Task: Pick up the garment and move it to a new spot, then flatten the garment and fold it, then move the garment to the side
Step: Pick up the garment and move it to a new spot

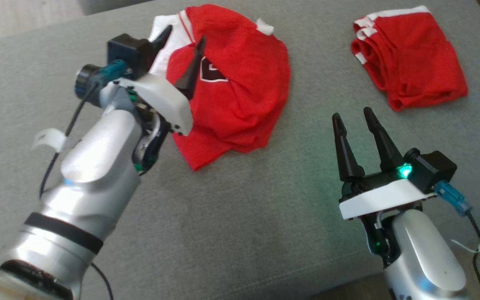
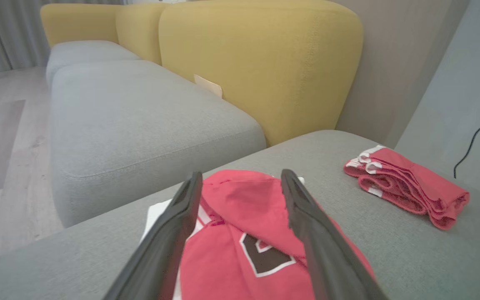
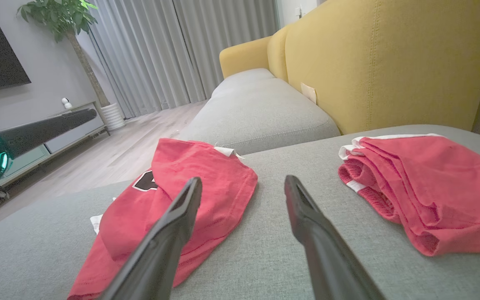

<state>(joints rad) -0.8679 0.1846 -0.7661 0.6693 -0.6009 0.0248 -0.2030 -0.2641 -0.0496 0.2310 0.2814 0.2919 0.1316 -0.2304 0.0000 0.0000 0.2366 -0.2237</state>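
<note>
- The garment (image 1: 240, 83) is a red jersey with white trim at its edges and a dark badge outlined in white on its upper face
- It lies in a loose, rounded heap, not flat: the cloth is creased and doubled over itself, with a white-edged corner poking out on the side away from the folded pile (image 1: 411, 58)
- That folded pile is red cloth with white stripes along one edge, stacked in several layers on the same grey cushion (image 1: 244, 233); the jersey sits well apart from it, on the robot's left, with bare cushion between them
- The left tool (image 1: 185, 37) hangs over the part of the jersey farthest from the folded pile, its two dark fingers spread wide and released, grasping nothing; the left wrist view shows a hump of red cloth and the badge between the fingers, and whether the tips touch the cloth cannot be told
- The right tool (image 1: 351, 114) is also spread wide and empty, over bare cushion nearer the robot than the folded pile, its fingers pointing at the gap between the pile and the jersey
- A yellow backrest (image 2: 265, 62) rises beyond the folded pile, behind the cushion
</note>
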